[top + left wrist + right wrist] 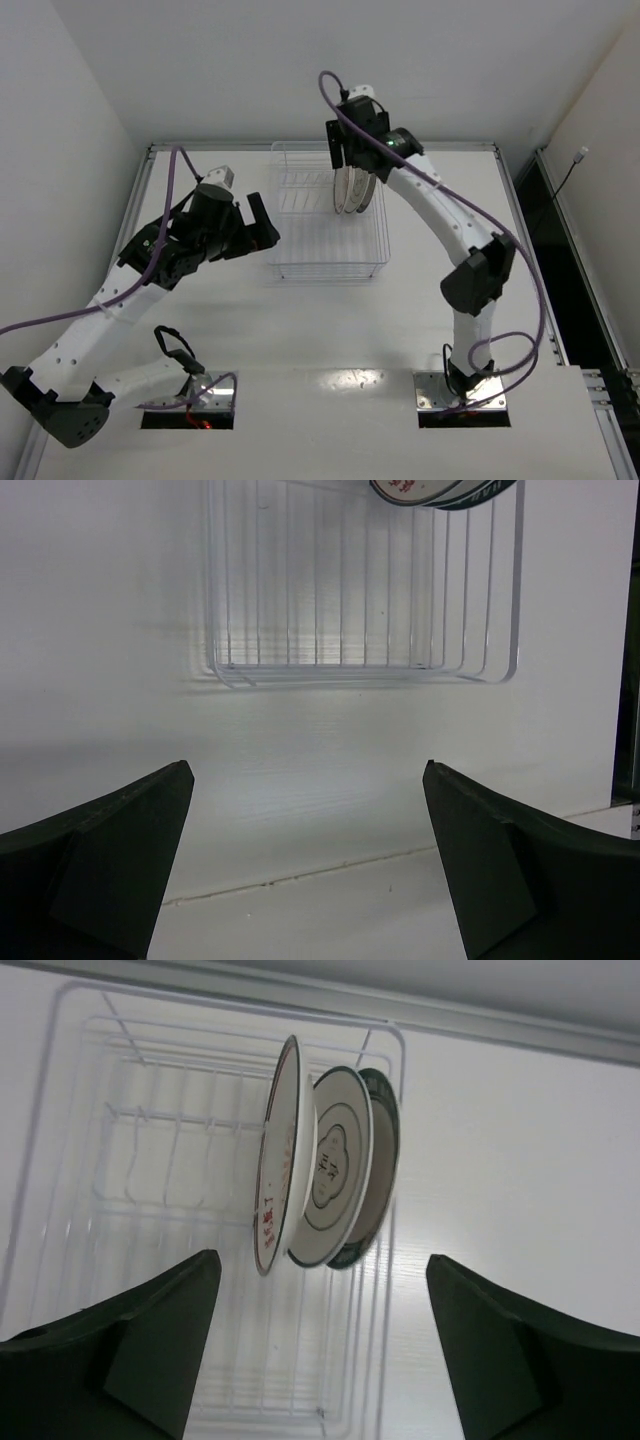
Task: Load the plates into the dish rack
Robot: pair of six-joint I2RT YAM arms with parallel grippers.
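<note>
Light: bright, even, from overhead. Glare: you get one patch on the table [350, 378], near edge. Shadows: soft, beside the dish rack [365, 667]. Focus: wrist views slightly soft.

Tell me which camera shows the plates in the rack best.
Right wrist: the three plates stand on edge at the dish rack's right side, with their faces and markings visible. Top external shows them only as thin edges from above. Left wrist catches just a sliver of their rims at the frame's top.
</note>
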